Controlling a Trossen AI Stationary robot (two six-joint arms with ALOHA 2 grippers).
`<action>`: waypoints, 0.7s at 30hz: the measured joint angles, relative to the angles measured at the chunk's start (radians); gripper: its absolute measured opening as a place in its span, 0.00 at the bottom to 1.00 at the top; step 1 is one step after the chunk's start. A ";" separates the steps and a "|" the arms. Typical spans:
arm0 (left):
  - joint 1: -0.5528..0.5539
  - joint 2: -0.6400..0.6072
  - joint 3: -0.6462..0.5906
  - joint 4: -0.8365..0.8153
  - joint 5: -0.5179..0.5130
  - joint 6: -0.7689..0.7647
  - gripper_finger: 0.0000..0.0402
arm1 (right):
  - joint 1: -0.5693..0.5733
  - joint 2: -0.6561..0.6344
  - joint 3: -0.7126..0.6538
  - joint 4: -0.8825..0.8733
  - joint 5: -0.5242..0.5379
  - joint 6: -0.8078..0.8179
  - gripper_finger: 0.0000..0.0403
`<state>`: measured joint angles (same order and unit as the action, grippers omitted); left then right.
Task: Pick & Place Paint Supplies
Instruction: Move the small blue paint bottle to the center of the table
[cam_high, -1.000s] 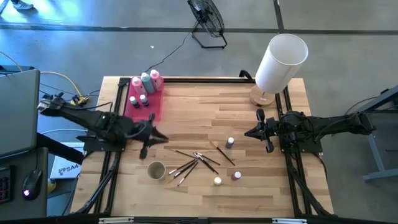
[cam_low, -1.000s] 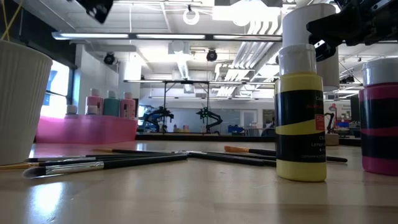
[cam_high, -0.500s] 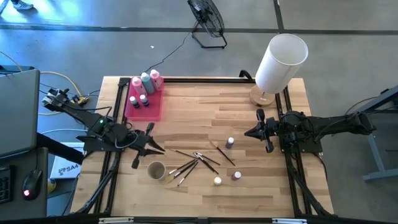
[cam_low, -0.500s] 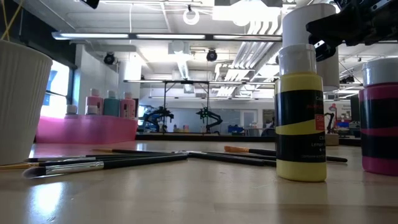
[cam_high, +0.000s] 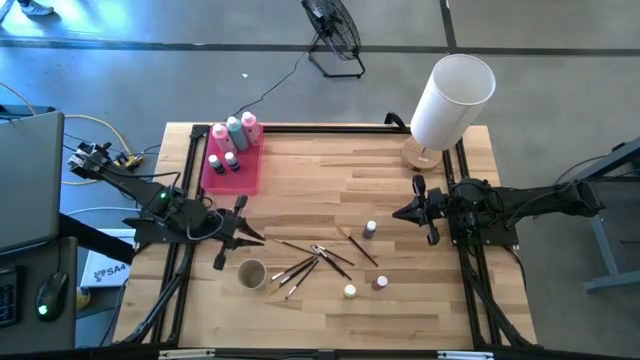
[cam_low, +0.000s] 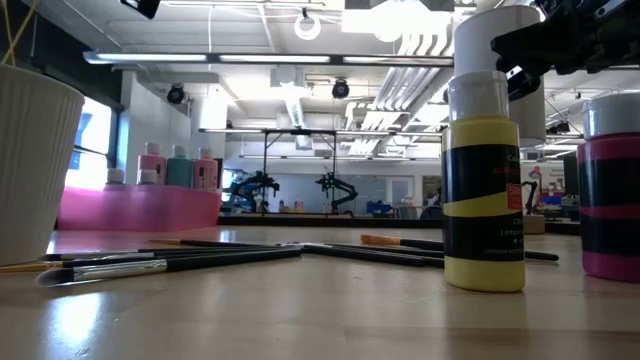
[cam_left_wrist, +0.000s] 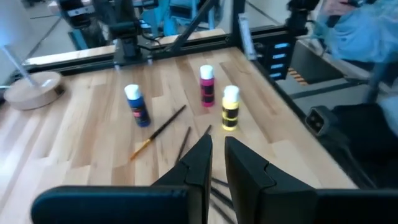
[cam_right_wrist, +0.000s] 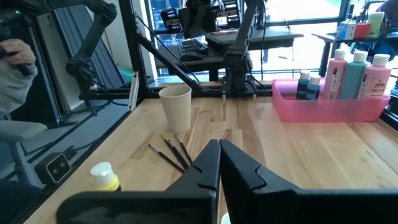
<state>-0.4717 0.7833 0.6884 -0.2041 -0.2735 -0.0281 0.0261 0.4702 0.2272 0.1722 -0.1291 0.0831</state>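
Observation:
Three tiny paint pots stand upright on the wood: blue (cam_high: 370, 229), yellow (cam_high: 350, 291) and magenta (cam_high: 381, 283). Several thin dark brushes (cam_high: 310, 260) lie flat beside a white cup (cam_high: 251, 274). The pink tray (cam_high: 247, 178) at the far left holds two pink squeeze bottles (cam_high: 219, 133) and a teal one (cam_high: 233, 128), plus small pots (cam_high: 214, 162). My left gripper (cam_high: 256, 238) hovers above the table between tray and cup. It is shut with nothing between its fingers (cam_left_wrist: 217, 146). My right gripper (cam_high: 397, 214) hangs shut and empty at the right side (cam_right_wrist: 219, 149).
A big white lampshade (cam_high: 452, 100) on a wooden base stands at the far right corner. Black frame rails run along the table's left and right edges. Bare wood lies in the middle, between the tray and the blue pot.
My left gripper has swung a little toward the table's near edge, away from the tray and toward the cup and brushes, then held still. Its fingers stayed shut. Nothing on the table has moved.

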 joint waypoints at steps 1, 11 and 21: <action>0.000 0.000 0.000 0.002 -0.031 0.000 0.10 | 0.000 0.000 0.000 0.000 0.000 0.006 0.01; 0.164 0.000 -0.008 -0.119 -0.074 0.021 0.08 | 0.000 0.038 0.001 -0.013 0.183 0.204 0.01; 0.498 0.020 -0.055 0.069 0.332 0.076 0.01 | 0.002 0.202 0.001 -0.020 0.144 0.339 0.01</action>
<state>0.0266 0.8036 0.6337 -0.1350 0.0582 0.0483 0.0281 0.6720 0.2279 0.1526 0.0153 0.4225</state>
